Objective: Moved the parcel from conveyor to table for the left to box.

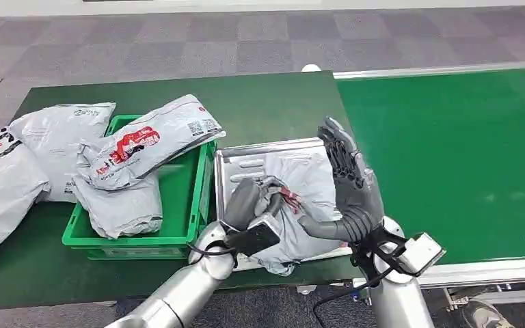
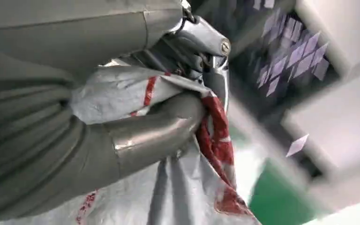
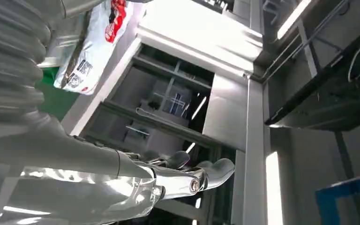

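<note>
One parcel (image 1: 294, 198) is gripped by the left hand (image 1: 249, 205) over the metal tray (image 1: 229, 167) on the table; the right hand (image 1: 352, 184) is raised beside it, fingers apart. Slippage of the thin film is judged possible if lifted toward the green crate (image 1: 198, 198).

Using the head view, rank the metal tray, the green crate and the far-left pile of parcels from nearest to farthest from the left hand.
1. Metal tray: directly under the left hand, which grips a parcel held up above it.
2. Green crate: just to the hand's left, beside the tray.
3. Pile of parcels: on the table's far left, beyond the crate.
</note>
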